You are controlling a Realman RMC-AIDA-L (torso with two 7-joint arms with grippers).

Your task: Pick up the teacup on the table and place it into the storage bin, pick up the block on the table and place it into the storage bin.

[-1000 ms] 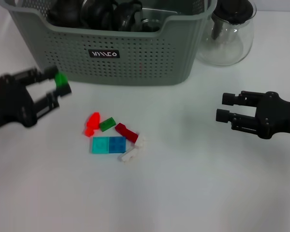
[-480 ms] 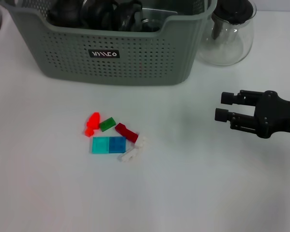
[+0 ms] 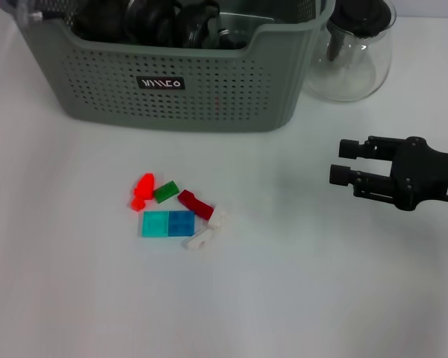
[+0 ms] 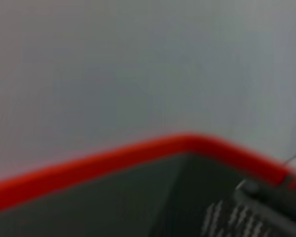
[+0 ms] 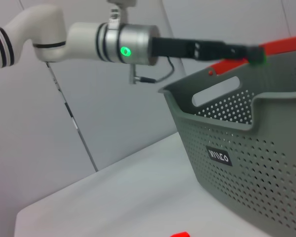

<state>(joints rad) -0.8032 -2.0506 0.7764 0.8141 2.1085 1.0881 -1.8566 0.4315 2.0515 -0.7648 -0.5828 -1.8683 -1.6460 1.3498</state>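
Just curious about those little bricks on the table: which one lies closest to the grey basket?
The bright red brick, at the cluster's far left end; the small green brick beside it sits slightly farther from the storage bin.

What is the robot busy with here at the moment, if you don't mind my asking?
The left hand is raised over the storage bin, holding a small green block at its tip, apparently about to drop it in. The right hand hovers open and empty above the table, to the right of a cluster of loose blocks not yet collected. A glass teapot stands beside the bin.
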